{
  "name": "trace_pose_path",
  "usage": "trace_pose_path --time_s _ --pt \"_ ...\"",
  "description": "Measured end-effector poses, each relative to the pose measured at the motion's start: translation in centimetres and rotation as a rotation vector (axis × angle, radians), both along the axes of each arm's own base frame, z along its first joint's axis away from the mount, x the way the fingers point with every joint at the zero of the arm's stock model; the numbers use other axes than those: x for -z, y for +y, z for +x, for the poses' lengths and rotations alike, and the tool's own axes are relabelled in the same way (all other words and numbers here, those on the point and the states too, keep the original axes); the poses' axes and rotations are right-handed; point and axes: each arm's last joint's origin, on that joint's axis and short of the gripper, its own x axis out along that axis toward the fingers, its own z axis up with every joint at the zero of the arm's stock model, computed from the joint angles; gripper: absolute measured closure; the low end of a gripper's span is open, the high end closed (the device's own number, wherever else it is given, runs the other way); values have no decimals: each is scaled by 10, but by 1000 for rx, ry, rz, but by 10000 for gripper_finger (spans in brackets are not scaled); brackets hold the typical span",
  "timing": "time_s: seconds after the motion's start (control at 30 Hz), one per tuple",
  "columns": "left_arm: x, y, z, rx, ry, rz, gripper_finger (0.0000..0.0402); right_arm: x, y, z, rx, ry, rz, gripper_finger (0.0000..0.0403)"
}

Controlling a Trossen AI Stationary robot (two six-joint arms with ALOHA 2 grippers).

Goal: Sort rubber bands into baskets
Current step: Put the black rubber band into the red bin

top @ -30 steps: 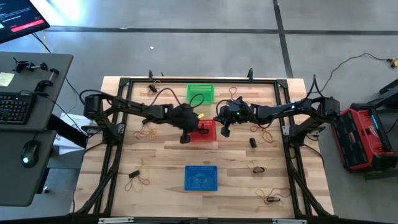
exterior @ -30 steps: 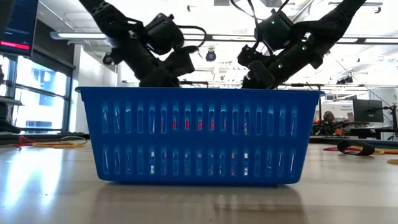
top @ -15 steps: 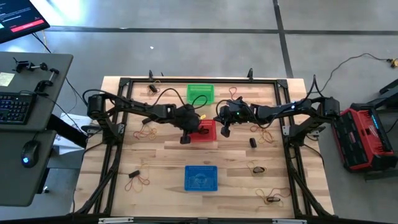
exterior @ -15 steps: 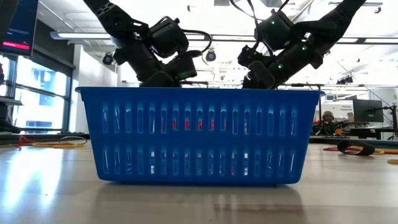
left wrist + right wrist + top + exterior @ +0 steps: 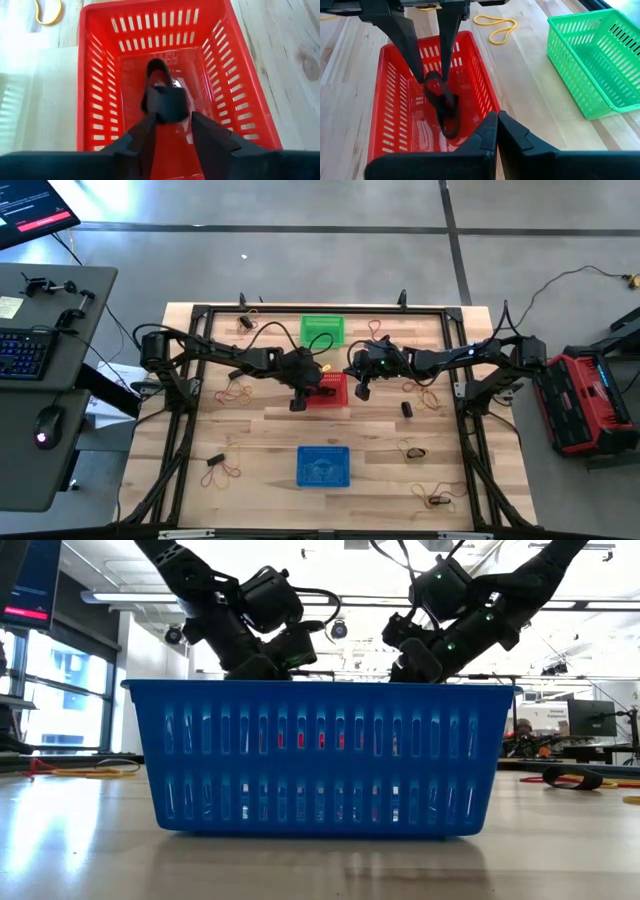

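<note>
The red basket stands mid-table, the green basket behind it and the blue basket nearer the front edge. My left gripper points down into the red basket, fingers open. A black rubber band sits at its fingertips. In the right wrist view the band reaches down to the basket floor. My right gripper is shut on nothing. It hovers just right of the red basket, also in the high view. My left gripper's open fingers come from above into the red basket. The black band's upper end stands between their tips; I cannot tell whether they touch it. The band's lower part lies on the basket floor.
Loose rubber bands lie on the wood left and right of the baskets and near the front. A yellow band lies beyond the red basket. The blue basket hides both fingertips in the low view.
My left gripper has lowered a little above the red basket, then kept still.
</note>
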Motion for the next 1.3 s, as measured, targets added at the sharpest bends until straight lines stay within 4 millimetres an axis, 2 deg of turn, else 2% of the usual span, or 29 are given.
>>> trace_pose_path --time_s 0.17,0.47,0.73,0.93,1.13,1.3 --pt "-6 1 0 -9 -21 30 257 0 0 0 0 0 0 403" --pt "-39 -6 -8 11 -172 65 250 2 0 -1 4 18 10 403" --pt "-38 -11 -46 -31 -347 96 250 2 4 5 -82 -45 92 403" --pt "-41 -15 -73 -61 -394 85 250 0 20 24 -127 -23 90 403" --pt "-37 -16 -94 -93 -502 44 250 -8 28 44 -74 152 64 403" --pt "-28 -15 -103 -113 -505 33 250 -13 27 59 -49 260 67 403"
